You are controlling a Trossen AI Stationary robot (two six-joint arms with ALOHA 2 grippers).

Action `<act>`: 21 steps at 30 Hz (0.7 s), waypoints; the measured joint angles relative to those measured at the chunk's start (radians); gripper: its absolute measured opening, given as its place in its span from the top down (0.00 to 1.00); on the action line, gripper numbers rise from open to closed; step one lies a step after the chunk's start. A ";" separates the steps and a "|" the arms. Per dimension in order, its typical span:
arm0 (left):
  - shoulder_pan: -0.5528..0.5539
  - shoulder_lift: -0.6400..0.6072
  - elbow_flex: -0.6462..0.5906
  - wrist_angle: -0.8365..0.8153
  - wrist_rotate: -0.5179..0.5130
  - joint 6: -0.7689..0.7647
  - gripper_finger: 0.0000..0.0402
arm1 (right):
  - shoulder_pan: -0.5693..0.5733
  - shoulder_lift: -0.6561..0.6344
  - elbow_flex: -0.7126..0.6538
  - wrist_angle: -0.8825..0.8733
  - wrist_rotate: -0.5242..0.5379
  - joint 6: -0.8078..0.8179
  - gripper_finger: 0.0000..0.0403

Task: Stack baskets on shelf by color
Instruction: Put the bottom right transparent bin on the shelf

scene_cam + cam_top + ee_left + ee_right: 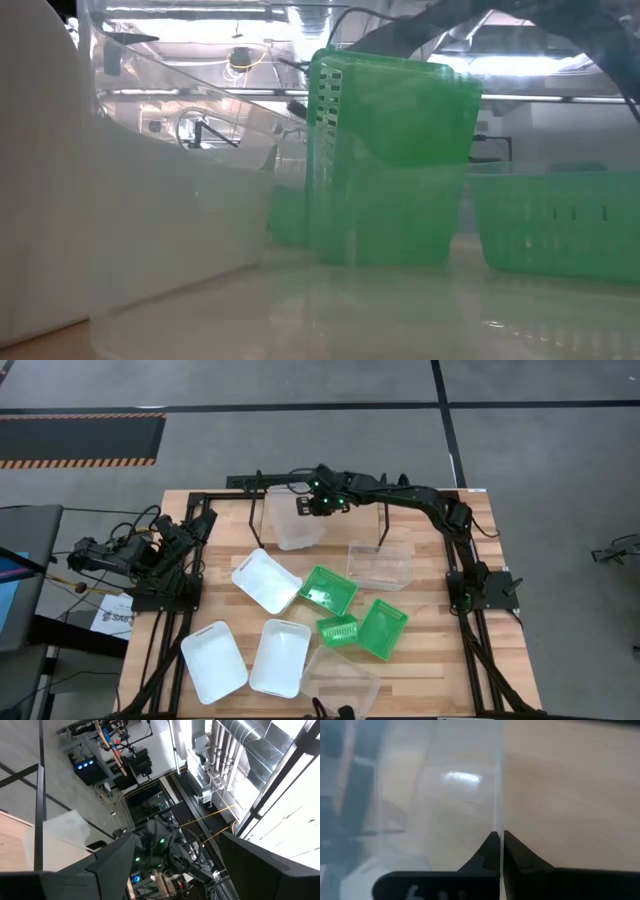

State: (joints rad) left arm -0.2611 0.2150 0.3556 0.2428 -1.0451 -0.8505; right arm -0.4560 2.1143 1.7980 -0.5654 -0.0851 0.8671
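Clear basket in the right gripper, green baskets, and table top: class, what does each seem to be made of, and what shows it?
Clear basket, pinched by the right gripper: likely glossy transparent plastic; the wood shows through its wall.
Green baskets: apparently moulded plastic, with lattice sides.
Table top: light wood planks, matte, with visible grain and seams.

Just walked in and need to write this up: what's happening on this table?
The right gripper is shut on the rim of a clear basket at the shelf at the table's far edge. The left arm waits folded at the table's left side, its gripper open. Eight more baskets lie loose on the table: three white, three green, two clear. None of those is on the shelf yet.
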 joint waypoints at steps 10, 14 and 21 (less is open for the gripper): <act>0.000 0.000 0.000 0.000 -0.001 0.000 0.31 | -0.019 0.001 0.031 0.034 0.060 0.075 0.99; 0.000 0.000 0.000 0.000 -0.001 0.000 0.31 | -0.007 0.001 0.031 0.042 0.110 0.086 0.98; 0.000 0.000 0.000 0.000 -0.002 0.000 0.31 | 0.005 0.001 0.031 0.049 0.159 0.087 0.98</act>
State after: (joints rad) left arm -0.2611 0.2150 0.3557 0.2424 -1.0470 -0.8501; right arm -0.4514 2.1151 1.8294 -0.5167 0.0741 0.9542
